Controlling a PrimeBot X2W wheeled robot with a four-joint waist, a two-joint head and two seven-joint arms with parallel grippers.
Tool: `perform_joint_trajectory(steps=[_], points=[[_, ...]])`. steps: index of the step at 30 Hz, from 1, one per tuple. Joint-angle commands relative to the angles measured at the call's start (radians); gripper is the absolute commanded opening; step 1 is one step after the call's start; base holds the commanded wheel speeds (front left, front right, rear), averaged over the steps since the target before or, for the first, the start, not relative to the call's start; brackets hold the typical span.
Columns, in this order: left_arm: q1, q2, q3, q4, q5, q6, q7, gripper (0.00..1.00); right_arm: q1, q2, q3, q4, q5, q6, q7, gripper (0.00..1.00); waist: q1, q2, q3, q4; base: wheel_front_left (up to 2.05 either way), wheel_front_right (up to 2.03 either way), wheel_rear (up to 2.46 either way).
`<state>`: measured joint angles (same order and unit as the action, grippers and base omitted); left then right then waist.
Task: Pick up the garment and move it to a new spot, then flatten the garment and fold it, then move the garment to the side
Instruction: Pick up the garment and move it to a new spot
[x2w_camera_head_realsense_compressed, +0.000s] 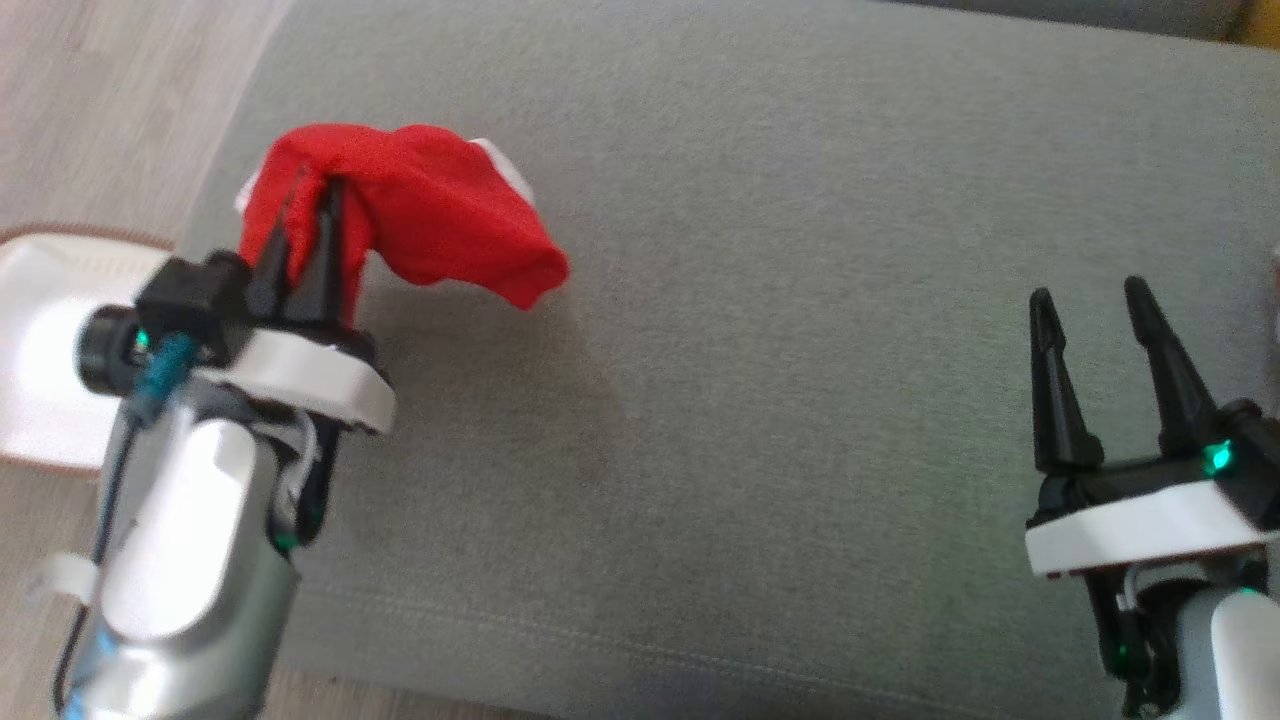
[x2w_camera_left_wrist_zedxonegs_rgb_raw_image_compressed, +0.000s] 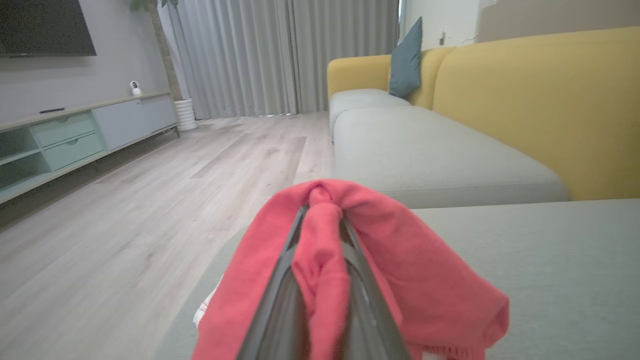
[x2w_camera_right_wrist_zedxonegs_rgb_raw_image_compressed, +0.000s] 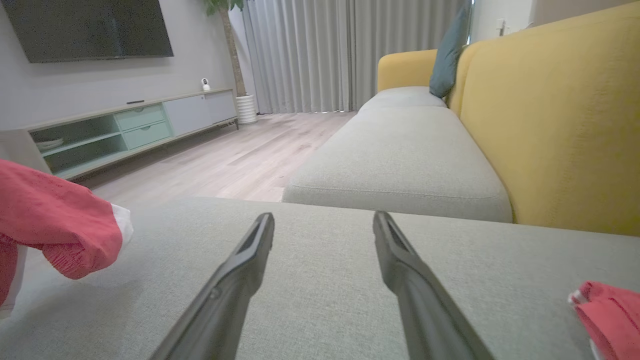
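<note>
The main danger, I think, is that the red soft-knit garment with a white part (x2w_camera_head_realsense_compressed: 440, 230) slips out of the grip: the left claw (x2w_camera_head_realsense_compressed: 315, 205) takes only a narrow fold of it, and the rest hangs over the fingers in a heavy bunch. A quick swing could pull this fold free. Because the garment is at the left edge of the wide grey fabric sofa cushion (x2w_camera_head_realsense_compressed: 800, 300), a drop here may send it down to the pale wooden floor (x2w_camera_left_wrist_zedxonegs_rgb_raw_image_compressed: 150, 200) beside that edge. A second risk is that the loose end, which hangs low over the cushion on the side toward its middle, drags on the fabric and rolls under, so the garment would land crumpled and be harder to flatten. The left claw is pressed almost together, pinching the red fold between its two dark fingers, and cloth covers both tips. The right claw (x2w_camera_head_realsense_compressed: 1088, 290) is spread wide and holds nothing; it hangs over the right part of the cushion, well apart from the garment and too far away to help. In the right wrist view a small red cloth piece (x2w_camera_right_wrist_zedxonegs_rgb_raw_image_compressed: 605, 310) lies on the cushion near that claw.
</note>
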<state>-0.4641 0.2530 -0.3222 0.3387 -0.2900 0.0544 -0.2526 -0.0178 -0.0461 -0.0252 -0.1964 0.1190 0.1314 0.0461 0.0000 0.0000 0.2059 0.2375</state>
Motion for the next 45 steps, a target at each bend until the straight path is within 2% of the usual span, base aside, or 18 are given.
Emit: perform_joint_trajectory(steps=[1, 7, 14, 19, 25, 26, 28, 30, 33, 37, 45], points=[[-0.013, 0.037, 0.019, -0.073, 0.008, 0.005, -0.001, 0.00, 0.006, -0.004, 0.027, -0.029, 0.013, -0.001, -0.012, 1.00, 0.0000, 0.0000, -0.029, -0.035, 0.00, 0.00, 0.00], [0.045, 0.010, -0.064, -0.209, 0.016, -0.020, 0.054, 0.00, 0.012, -0.004, 0.037, -0.029, 0.030, -0.001, -0.028, 1.00, 0.0000, 0.0000, -0.028, -0.111, 0.00, 0.00, 0.00], [0.035, -0.013, -0.143, -0.256, 0.040, -0.048, 0.085, 0.00, 0.002, -0.004, 0.047, -0.030, 0.044, -0.001, -0.046, 1.00, 0.0000, 0.0000, 0.012, -0.215, 0.00, 0.00, 0.00], [0.051, -0.022, -0.231, -0.222, 0.065, -0.093, 0.110, 0.00, 0.001, -0.004, 0.047, -0.019, 0.056, -0.001, -0.063, 1.00, 0.0000, 0.0000, 0.044, -0.270, 0.00, 0.00, 0.00], [0.106, -0.025, -0.354, -0.111, 0.086, -0.141, 0.149, 0.00, 0.002, -0.004, 0.051, 0.002, 0.071, -0.001, -0.083, 1.00, 0.0000, 0.0000, 0.059, -0.287, 0.00, 0.00, 0.00], [0.112, -0.024, -0.373, -0.095, 0.087, -0.148, 0.160, 0.04, 0.001, -0.004, 0.051, 0.005, 0.071, -0.001, -0.085, 1.00, 0.0000, 0.0000, 0.060, -0.285, 0.00, 0.00, 0.00], [0.121, -0.027, -0.403, -0.073, 0.080, -0.159, 0.171, 1.00, -0.001, -0.004, 0.050, 0.010, 0.071, -0.001, -0.085, 1.00, 0.0000, 0.0000, 0.057, -0.278, 0.00, 0.00, 0.00], [0.127, -0.025, -0.425, -0.073, 0.080, -0.164, 0.147, 1.00, -0.004, -0.004, 0.048, 0.015, 0.067, -0.001, -0.085, 1.00, 0.0000, 0.0000, 0.047, -0.261, 0.00, 0.00, 0.00], [0.150, -0.021, -0.413, -0.101, 0.075, -0.143, 0.099, 1.00, -0.003, -0.004, 0.044, 0.018, 0.061, -0.001, -0.081, 1.00, 0.0000, 0.0000, 0.031, -0.243, 0.00, 0.00, 0.00], [0.190, -0.010, -0.360, -0.164, 0.051, -0.087, 0.046, 1.00, 0.004, -0.004, 0.039, 0.021, 0.053, -0.001, -0.072, 1.00, 0.0000, 0.0000, 0.004, -0.217, 0.00, 0.00, 0.00], [0.234, 0.015, -0.189, -0.286, -0.006, 0.032, 0.000, 1.00, 0.012, -0.004, 0.028, 0.009, 0.044, -0.001, -0.056, 1.00, 0.0000, 0.0000, -0.021, -0.173, 0.00, 0.00, 0.00]])
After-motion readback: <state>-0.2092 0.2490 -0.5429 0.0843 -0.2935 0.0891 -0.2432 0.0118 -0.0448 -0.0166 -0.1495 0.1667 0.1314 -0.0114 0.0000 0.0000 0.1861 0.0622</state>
